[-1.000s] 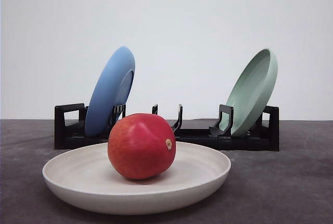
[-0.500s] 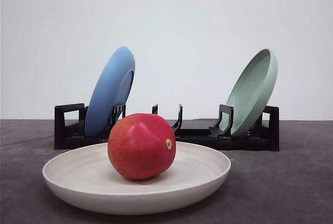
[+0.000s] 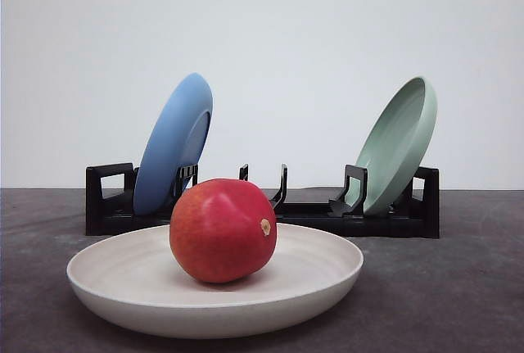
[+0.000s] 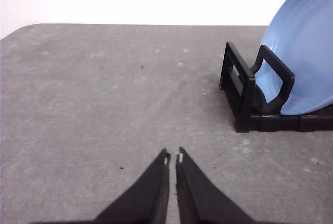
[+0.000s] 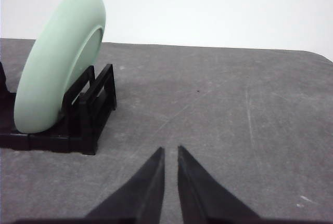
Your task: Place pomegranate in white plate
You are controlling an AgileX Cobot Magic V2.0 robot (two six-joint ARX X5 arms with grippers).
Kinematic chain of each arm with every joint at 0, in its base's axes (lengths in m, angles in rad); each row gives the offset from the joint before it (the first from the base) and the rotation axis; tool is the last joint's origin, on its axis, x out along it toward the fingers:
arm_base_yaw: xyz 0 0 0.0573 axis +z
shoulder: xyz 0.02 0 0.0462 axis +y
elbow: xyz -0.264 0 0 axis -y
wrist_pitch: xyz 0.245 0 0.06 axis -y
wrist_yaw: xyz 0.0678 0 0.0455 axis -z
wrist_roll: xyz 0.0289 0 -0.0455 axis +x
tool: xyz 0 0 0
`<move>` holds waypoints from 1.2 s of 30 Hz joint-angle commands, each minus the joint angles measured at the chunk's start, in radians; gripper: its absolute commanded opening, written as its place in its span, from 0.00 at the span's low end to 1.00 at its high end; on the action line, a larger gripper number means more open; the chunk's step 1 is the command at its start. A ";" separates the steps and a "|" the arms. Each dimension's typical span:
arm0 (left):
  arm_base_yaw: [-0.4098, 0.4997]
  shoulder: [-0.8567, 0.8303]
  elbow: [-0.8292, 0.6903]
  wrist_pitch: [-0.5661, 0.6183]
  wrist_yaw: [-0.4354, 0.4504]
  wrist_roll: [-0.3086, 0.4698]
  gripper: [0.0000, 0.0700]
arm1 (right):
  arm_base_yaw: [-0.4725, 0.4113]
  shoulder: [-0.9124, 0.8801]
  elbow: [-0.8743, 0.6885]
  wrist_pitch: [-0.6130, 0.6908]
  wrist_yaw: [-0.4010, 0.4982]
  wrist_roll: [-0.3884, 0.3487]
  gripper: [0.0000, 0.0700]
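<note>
The pomegranate point(image 3: 222, 230) sits in the white plate point(image 3: 327, 283); left hand point(image 4: 173, 158) and right hand point(image 5: 170, 151) clenched, empty.

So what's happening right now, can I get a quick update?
Both hands, left and right, shut, empty. Glossy red pomegranate resting in wide off-white plate. Nothing in the way.

A grey, matte table point(image 3: 458, 287) fills the lower part of the front view, its surface faintly mottled and scuffed. Directly on it, at the lower centre of the frame, sits the white plate point(image 3: 123, 300), resting flat on its base. Behind it, across the middle of the frame, a black rack point(image 3: 311, 215) stands on the same surface, running from left to right. In the left wrist view the tabletop point(image 4: 104, 94) shows small dark specks, with the rack's end point(image 4: 244, 99) at the right.
</note>
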 commanded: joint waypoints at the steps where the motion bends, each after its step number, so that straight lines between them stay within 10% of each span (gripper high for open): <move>1: 0.000 -0.001 -0.011 -0.001 -0.002 -0.008 0.00 | -0.002 0.001 -0.004 0.011 0.000 0.014 0.06; 36: 0.000 -0.001 -0.011 -0.001 -0.002 -0.008 0.00 | -0.002 0.001 -0.004 0.011 0.000 0.014 0.06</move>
